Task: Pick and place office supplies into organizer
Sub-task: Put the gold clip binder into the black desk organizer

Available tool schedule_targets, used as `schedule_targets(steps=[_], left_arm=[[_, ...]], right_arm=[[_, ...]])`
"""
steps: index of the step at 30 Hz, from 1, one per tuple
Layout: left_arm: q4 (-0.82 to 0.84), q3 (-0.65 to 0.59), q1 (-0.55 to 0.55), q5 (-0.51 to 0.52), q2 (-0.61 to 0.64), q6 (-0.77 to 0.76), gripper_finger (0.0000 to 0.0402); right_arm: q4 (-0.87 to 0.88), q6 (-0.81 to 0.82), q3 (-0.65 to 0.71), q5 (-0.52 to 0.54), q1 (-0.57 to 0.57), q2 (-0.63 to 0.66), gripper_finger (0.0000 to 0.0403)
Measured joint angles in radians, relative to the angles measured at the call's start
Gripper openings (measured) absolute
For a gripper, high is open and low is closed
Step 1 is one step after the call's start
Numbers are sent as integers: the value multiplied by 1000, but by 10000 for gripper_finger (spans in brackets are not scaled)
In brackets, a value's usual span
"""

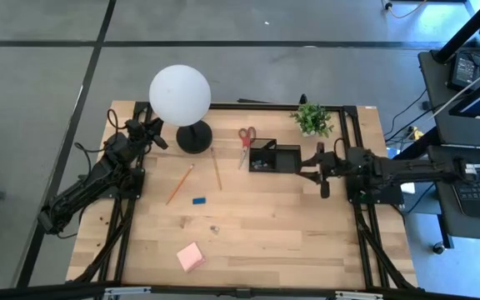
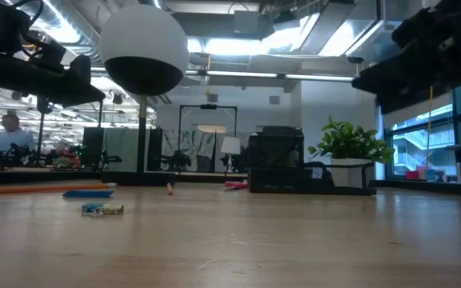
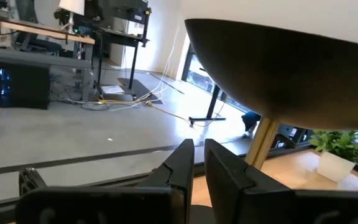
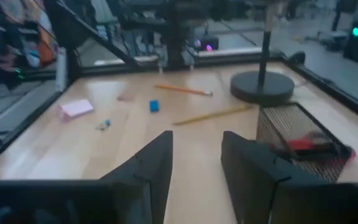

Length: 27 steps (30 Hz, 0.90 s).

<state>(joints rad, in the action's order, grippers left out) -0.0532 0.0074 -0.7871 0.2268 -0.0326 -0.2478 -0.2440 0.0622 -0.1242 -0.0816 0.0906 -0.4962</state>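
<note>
The black mesh organizer (image 1: 275,157) stands at the table's far middle and also shows in the right wrist view (image 4: 300,140). Red-handled scissors (image 1: 246,140) lie just left of it. Two pencils (image 1: 180,183) (image 1: 216,168), a blue eraser (image 1: 199,200), small clips (image 1: 214,226) and a pink sticky pad (image 1: 191,257) lie on the table. I cannot make out the pens. My right gripper (image 1: 320,171) is open and empty, just right of the organizer. My left gripper (image 1: 155,132) is shut and empty, raised beside the lamp at the far left.
A white globe lamp (image 1: 179,94) on a round black base (image 1: 194,136) stands at the far left middle. A small potted plant (image 1: 312,119) stands behind the organizer. Black frame rails run along the table's sides. Bare wood lies along the near right.
</note>
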Motion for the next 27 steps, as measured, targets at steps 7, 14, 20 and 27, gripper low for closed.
schedule_targets(steps=[7,14,20,27], left_arm=[[0,0,0,7,0,16,33],[-1,0,0,15,0,18,33],[-2,0,0,15,0,18,33],[-2,0,0,16,0,17,33]], right_arm=[[4,11,99,-44,50,181,145],[48,-9,118,-44,65,296,145],[71,-41,118,-43,83,323,145],[69,-69,118,-4,85,323,145]])
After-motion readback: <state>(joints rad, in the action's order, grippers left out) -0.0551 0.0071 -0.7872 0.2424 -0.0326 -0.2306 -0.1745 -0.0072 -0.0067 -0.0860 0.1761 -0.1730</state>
